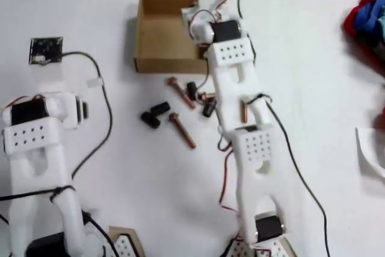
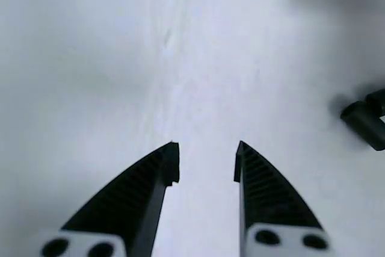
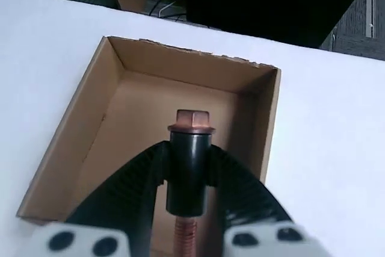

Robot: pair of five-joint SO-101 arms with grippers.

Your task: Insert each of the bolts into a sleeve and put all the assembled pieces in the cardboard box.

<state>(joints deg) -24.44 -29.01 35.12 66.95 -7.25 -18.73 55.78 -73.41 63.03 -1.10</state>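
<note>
My right gripper [image 3: 187, 156] is shut on a black sleeve [image 3: 187, 170] with a copper bolt [image 3: 192, 120] through it, held upright above the open cardboard box [image 3: 72, 148]. In the high view the right arm [image 1: 231, 52] stretches over the box [image 1: 153, 64]. Loose copper bolts [image 1: 180, 92] [image 1: 182, 130] [image 1: 243, 111] and several black sleeves [image 1: 159, 109] [image 1: 209, 108] lie on the table just in front of the box. My left gripper [image 2: 206, 154] hangs open over bare white table, with a black sleeve [image 2: 366, 123] off to one side.
A small black board [image 1: 46, 50] with a cable [image 1: 102, 106] lies at the far left. Coloured cloth [image 1: 367, 13] sits at the right edge, with a white object [image 1: 370, 151] below it. Wires run along the right arm.
</note>
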